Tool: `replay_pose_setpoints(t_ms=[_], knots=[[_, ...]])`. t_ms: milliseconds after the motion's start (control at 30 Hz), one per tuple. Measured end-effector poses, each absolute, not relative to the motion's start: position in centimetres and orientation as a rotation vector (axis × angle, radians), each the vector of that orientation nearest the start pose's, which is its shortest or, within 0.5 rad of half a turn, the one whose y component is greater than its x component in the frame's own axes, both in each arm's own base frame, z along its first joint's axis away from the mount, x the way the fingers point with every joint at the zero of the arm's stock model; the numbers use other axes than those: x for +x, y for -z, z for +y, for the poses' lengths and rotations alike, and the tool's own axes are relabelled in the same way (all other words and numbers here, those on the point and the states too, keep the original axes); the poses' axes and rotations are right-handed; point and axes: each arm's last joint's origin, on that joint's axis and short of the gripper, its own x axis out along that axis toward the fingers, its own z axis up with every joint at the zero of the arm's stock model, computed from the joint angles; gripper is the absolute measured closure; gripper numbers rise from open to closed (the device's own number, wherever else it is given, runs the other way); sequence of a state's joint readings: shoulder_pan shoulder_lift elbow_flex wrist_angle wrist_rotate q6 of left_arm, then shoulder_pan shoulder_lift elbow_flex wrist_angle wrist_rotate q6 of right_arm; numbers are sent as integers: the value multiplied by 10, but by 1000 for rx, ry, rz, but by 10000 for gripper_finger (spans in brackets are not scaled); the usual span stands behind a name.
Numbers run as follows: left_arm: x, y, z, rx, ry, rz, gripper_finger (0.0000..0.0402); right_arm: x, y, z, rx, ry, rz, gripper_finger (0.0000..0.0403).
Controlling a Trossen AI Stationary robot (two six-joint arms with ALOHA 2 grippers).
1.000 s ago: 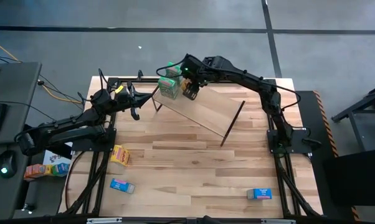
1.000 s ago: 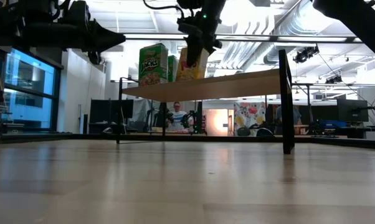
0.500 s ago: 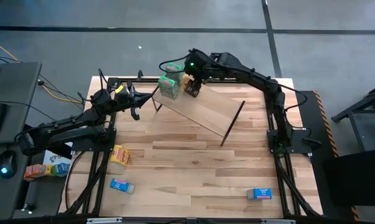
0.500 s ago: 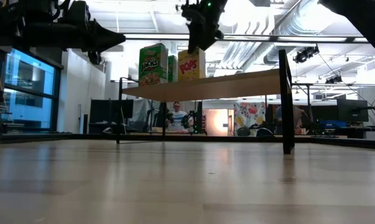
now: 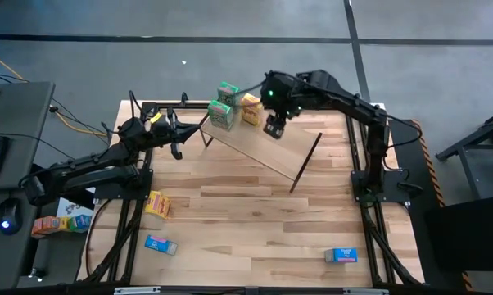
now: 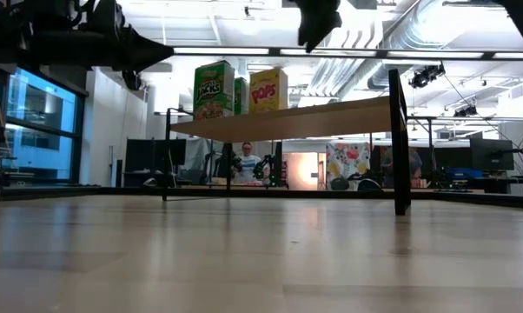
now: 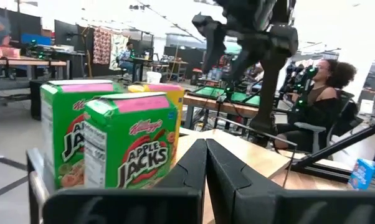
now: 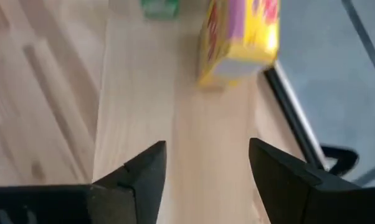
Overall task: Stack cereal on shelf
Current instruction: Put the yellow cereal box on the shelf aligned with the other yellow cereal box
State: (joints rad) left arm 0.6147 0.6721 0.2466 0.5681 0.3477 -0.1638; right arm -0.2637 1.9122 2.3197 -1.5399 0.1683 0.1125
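Two green cereal boxes [image 5: 222, 115] [image 5: 228, 90] and one yellow box [image 5: 251, 108] stand upright on their bottom ends at the shelf's [image 5: 267, 147] far left end. The low view shows green [image 6: 214, 89] and yellow [image 6: 268, 89] side by side on the shelf board [image 6: 331, 117]. My right gripper [image 5: 275, 127] is open above the shelf, to the right of the yellow box [image 8: 240, 37] and apart from it. My left gripper [image 7: 206, 163] is shut and hovers left of the shelf [image 5: 177, 138], facing the green boxes [image 7: 131, 146].
A yellow box [image 5: 157, 204] and a blue box [image 5: 160, 244] lie on the tabletop near its left edge, and another blue box [image 5: 340, 256] lies near the right corner. The shelf stands slantwise on black legs [image 6: 399, 143]. People sit in the room beyond [image 7: 324, 93].
My right gripper has let go of the yellow box, risen and drawn back along the shelf toward the table's right. The yellow box, tilted in the hold a second ago, now stands upright on the shelf beside the green boxes.
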Motion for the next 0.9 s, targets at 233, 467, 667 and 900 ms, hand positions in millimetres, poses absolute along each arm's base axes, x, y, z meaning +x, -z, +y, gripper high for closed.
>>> replay_pose_setpoints(t_ms=[233,467,667,900], knots=[[127,-241,74,-88,-160,-174,401,320,-388,-59,151,419,1232,194],[121,-244,71,-93,-156,-188,402,273,-352,-26,216,420,1098,194],[121,-244,70,-104,-156,-191,402,251,-323,-5,137,334,561,194],[121,-244,71,-77,-161,-189,402,245,-282,-2,-45,188,-45,194]])
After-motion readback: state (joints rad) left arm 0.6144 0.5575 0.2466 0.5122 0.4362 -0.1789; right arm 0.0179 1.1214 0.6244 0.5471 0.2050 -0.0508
